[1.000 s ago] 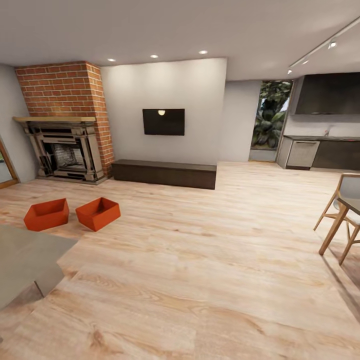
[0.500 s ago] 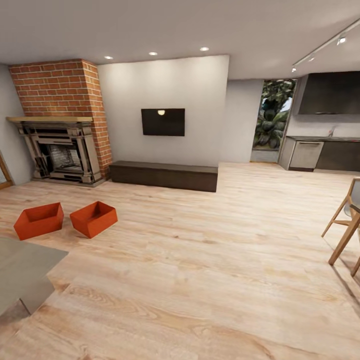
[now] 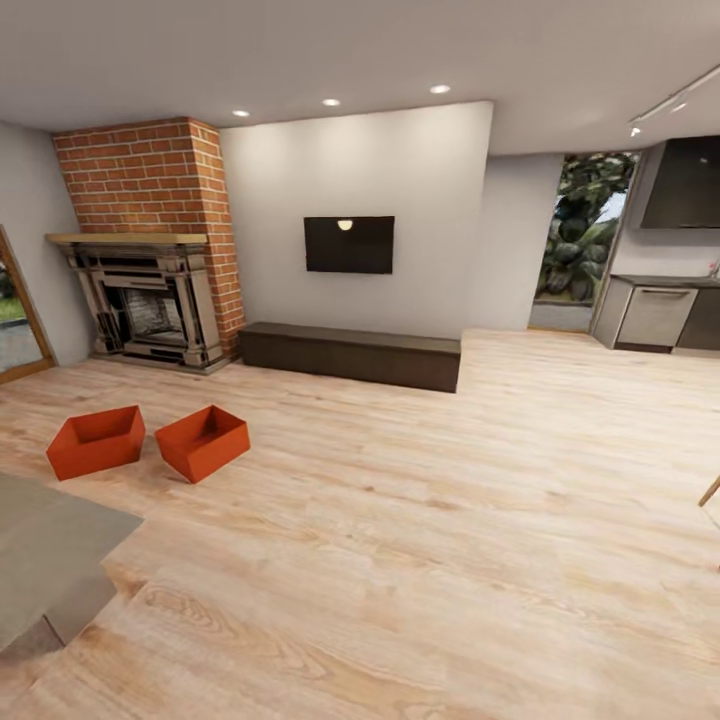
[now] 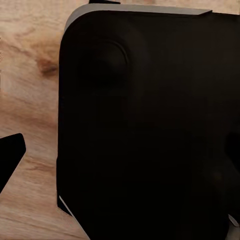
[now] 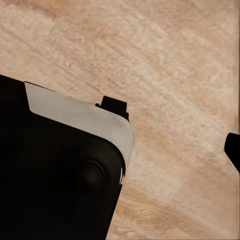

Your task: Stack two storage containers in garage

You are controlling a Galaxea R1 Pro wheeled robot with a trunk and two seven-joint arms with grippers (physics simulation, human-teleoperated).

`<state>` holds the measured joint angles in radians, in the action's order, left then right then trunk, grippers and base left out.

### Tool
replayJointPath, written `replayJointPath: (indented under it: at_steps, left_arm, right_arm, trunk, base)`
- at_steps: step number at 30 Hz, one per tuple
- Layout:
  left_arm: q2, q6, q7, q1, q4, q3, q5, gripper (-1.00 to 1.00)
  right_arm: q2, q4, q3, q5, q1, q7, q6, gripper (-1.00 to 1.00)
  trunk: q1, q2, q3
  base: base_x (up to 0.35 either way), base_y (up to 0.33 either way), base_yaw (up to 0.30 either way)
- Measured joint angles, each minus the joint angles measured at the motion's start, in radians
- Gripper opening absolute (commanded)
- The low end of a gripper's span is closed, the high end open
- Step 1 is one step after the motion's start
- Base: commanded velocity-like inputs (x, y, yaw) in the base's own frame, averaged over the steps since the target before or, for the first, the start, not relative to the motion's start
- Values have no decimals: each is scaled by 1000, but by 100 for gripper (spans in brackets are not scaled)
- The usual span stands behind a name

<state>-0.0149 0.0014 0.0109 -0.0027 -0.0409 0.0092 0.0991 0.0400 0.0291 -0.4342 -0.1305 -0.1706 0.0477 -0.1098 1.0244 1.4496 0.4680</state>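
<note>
While the robot stands in the living room, the nearest part of the head view is the light wood plank floor (image 3: 420, 560), with the corner of a grey block (image 3: 50, 560) at the lower left. Both wrist views look down on the same planks past a big black body with a pale grey edge. A small dark tip (image 4: 10, 157) comes in at the edge of the left wrist view, and another one (image 5: 233, 150) at the edge of the right wrist view. They may belong to the tools, but I cannot tell if either tool is open or closed.

Farther on, at the left, the two storage containers sit on the planks, near each other but apart. Both are orange-red, open on top, with plain smooth walls, and look empty. The left container (image 3: 97, 441) lies with its long axis roughly across the view. The right container (image 3: 203, 441) is turned, with one corner toward the camera and its long axis running diagonally, from near left to far right. I see no label or writing on them.

Behind them stands the red brick fireplace (image 3: 150, 250). To its right, a low dark cabinet (image 3: 350, 355) runs along the pale wall under a black screen (image 3: 349, 245). At the far right are a window with green leaves (image 3: 590, 240) and grey kitchen units (image 3: 660, 315).
</note>
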Motion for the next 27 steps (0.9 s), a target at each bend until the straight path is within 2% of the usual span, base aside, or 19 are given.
replayJointPath:
  at_steps: [15,27]
  left_arm:
    - [0,-3,0,0,0,0,0,100]
    - [3,5,-1,0,-1,0,1,100]
  right_arm:
    - [2,0,-4,8,0,-1,5,100]
    - [-1,0,-7,10,0,-4,52,100]
  trunk:
    - [0,0,0]
    - [0,0,0]
  base:
    - [333,0,25]
    - [333,0,0]
